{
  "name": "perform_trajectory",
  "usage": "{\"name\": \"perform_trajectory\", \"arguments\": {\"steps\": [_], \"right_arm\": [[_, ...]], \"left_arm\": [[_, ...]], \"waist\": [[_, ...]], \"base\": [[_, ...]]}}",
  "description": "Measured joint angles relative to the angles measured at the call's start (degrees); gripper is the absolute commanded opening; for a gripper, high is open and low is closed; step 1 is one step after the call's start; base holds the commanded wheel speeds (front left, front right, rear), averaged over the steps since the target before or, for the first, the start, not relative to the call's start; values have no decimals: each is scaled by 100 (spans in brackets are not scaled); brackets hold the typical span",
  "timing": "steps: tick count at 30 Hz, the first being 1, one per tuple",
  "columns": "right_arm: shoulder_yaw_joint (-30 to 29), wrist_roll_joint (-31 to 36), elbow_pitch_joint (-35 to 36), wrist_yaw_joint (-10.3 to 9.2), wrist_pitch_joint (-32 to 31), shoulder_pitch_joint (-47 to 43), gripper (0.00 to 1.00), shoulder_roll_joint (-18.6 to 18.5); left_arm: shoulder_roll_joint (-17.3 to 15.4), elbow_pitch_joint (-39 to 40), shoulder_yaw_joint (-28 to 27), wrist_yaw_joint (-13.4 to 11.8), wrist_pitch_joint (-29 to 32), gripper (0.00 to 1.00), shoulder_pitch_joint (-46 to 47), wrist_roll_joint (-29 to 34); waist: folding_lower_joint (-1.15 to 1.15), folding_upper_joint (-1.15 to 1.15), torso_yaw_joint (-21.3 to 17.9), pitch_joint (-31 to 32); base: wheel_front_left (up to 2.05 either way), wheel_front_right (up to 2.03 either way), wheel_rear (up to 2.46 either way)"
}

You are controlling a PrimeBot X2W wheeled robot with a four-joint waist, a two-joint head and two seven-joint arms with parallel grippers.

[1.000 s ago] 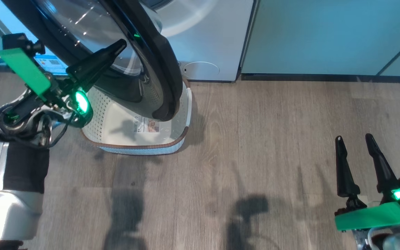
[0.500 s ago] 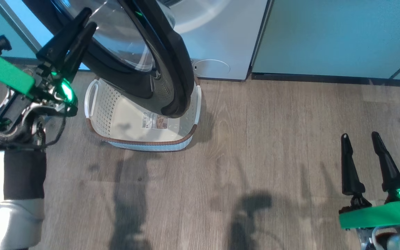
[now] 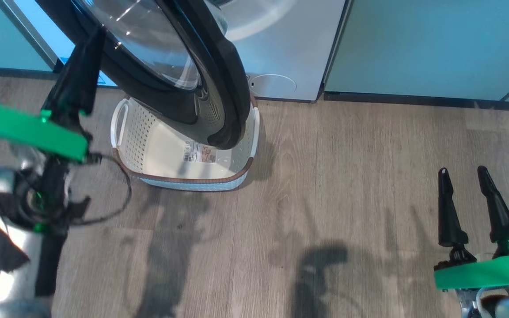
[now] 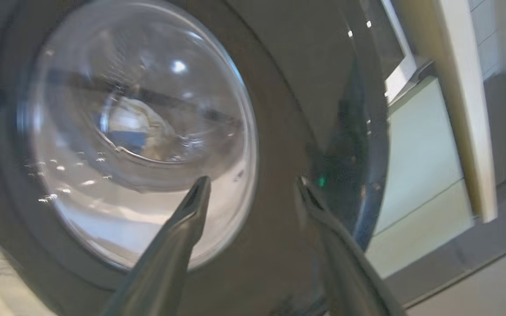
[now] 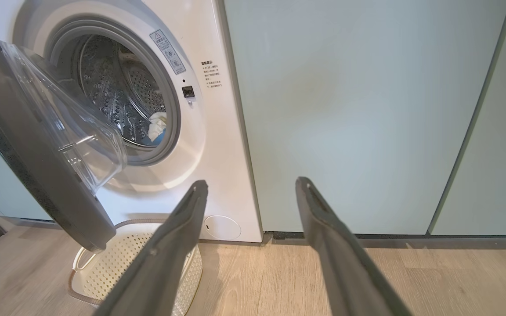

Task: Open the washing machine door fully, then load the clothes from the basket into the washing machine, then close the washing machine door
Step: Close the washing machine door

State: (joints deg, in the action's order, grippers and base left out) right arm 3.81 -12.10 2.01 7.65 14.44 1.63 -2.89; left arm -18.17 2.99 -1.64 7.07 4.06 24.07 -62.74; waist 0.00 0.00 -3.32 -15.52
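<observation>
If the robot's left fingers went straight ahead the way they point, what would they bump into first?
Probably the washing machine door, on its black rim beside the glass window. Depth is hard to judge.

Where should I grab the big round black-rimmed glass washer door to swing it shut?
On the large round glass door, grip the wide glossy black rim at its free edge, hanging over the cream perforated plastic basket, where leverage is greatest. Likely best from the outer face, where the open left gripper points; the clear bowl bulges from the inner side.
</observation>
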Motion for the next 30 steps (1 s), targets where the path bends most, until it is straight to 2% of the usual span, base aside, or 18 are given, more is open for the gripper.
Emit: {"name": "perform_trajectory", "arguments": {"steps": [3, 5, 6, 9, 14, 19, 22, 30], "right_arm": [[-20, 0, 1, 0, 0, -1, 100, 1], [-23, 0, 2, 0, 0, -2, 100, 2], [-23, 0, 2, 0, 0, -2, 100, 2], [-14, 1, -2, 0, 0, -5, 100, 2], [-7, 10, -27, 0, 1, -11, 100, 3], [-1, 10, -76, 0, 1, -75, 100, 3], [-1, 11, -113, 0, 0, -202, 100, 4], [13, 58, -149, 0, 0, -376, 100, 7]], "left_arm": [[-193, -42, 132, -2, -777, 100, -326, 1167], [-260, -54, 220, -154, -1238, 100, -505, 1917], [-260, -54, 220, -154, -1238, 100, -505, 1917], [-268, -69, 367, -506, -1579, 100, -765, 2700], [-259, 178, 396, -1085, -1778, 100, -1375, 3632], [-223, 449, 608, -1392, -1826, 100, -2020, 4207], [-200, 573, 767, -1493, -1827, 100, -2343, 4418], [-8, 669, 960, -1550, -1827, 100, -2772, 4450]], "waist": [[0, 0, 10, 34], [0, 0, 19, 63], [0, 0, 19, 63], [0, 0, 18, 117], [0, 0, 4, 233], [0, 0, 15, 371], [-1, 0, 19, 453], [-1, 0, -10, 698]], "base": [[0, 0, 0], [0, 0, 0], [0, 0, 0], [0, 0, 0], [0, 0, 0], [0, 0, 0], [0, 0, 0], [0, 0, 0]]}}
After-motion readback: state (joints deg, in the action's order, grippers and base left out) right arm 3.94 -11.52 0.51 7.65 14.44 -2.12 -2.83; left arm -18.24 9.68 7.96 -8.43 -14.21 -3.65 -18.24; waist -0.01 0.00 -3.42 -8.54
